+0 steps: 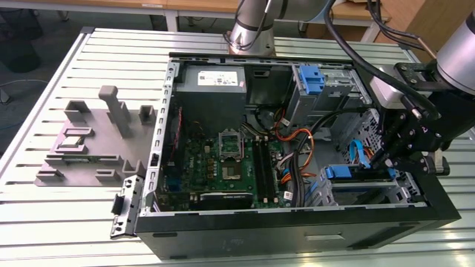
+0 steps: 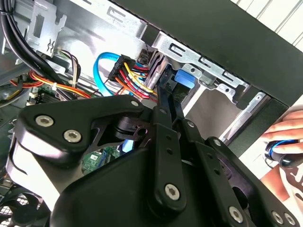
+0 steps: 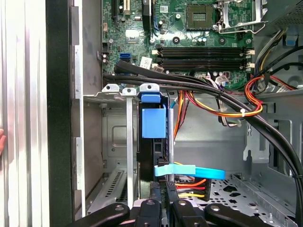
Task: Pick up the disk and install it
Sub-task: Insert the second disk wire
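The disk [image 1: 357, 173], framed by its blue carrier, sits in the drive bay at the front corner of the open computer case [image 1: 297, 228], on the exterior view's right. In the first wrist view the disk [image 3: 153, 122] stands on edge between the bay's metal rails. My gripper [image 1: 384, 164] reaches down onto it from above. Its two black fingers [image 3: 166, 205] lie close together on the disk's near edge. In the second wrist view the fingers [image 2: 165, 101] run to a point at the blue carrier tab [image 2: 183, 77].
Bundled power wires [image 3: 213, 106] and a blue data cable [image 3: 191, 171] crowd the bay. A second blue caddy [image 1: 312, 78] and the grey power supply [image 1: 215, 80] sit at the case's back. A grey fixture [image 1: 97, 139] lies on the table. A person's hand [image 2: 284, 142] rests outside the case.
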{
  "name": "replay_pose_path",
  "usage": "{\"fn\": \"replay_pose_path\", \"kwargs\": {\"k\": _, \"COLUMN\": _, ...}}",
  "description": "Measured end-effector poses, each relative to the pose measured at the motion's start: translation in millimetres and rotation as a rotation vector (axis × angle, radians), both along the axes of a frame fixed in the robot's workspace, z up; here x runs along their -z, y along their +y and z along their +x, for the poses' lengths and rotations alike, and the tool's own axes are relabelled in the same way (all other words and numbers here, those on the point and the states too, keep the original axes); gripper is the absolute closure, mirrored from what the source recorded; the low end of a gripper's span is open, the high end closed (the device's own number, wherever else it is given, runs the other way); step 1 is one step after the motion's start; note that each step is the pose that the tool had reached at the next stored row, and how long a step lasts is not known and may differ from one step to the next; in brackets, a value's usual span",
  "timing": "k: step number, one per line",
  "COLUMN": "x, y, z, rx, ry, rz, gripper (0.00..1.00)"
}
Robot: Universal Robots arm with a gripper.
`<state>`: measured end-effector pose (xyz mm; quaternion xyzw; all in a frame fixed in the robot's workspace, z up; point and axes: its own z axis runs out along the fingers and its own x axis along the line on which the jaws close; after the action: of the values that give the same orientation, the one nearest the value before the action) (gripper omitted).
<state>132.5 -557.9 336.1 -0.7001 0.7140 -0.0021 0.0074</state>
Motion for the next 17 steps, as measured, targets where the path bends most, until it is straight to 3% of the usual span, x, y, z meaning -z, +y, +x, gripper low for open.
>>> {"fn": "replay_pose_path", "kwargs": {"k": 17, "x": 7.1, "y": 0.0, "z": -0.6, "rx": 0.000, "ry": 0.0000, "rz": -0.0005, "gripper": 0.84}}
